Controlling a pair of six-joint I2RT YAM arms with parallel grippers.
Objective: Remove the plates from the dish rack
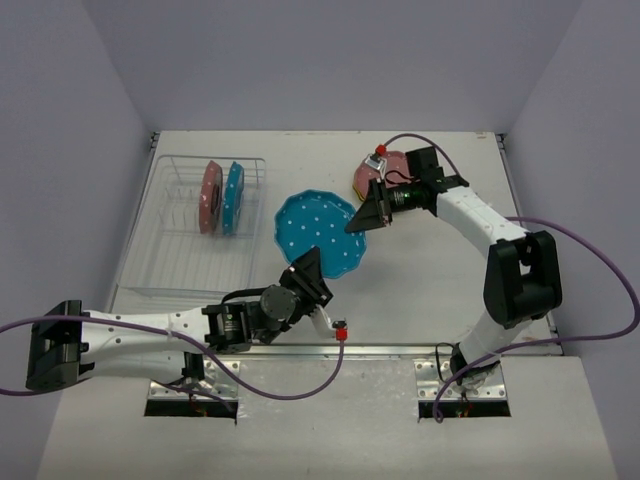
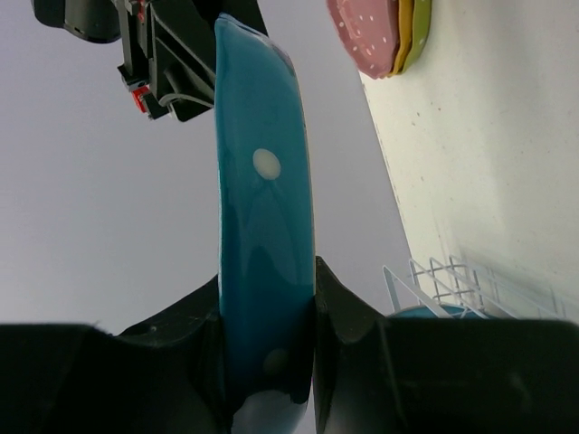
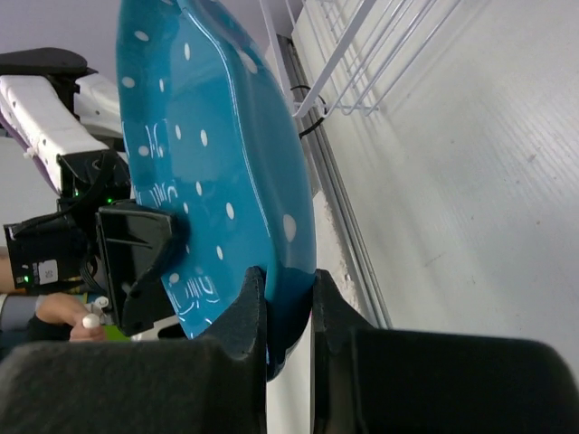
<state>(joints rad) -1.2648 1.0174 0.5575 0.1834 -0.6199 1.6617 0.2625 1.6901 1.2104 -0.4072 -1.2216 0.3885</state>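
Left gripper (image 1: 308, 272) and right gripper (image 1: 366, 216) hold the blue plate (image 1: 315, 228) face-up.

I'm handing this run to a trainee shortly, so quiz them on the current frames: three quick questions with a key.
1. True or false: only the left arm's fingers grip the raised blue plate.
2. How many plates stand in the dish rack? A) one B) two C) four
3. Fill in: the top plate of the stack on the table is ____.

Key:
1. False; the right arm's fingers clamp it too.
2. B: a pink plate and a second blue plate.
3. Pink.
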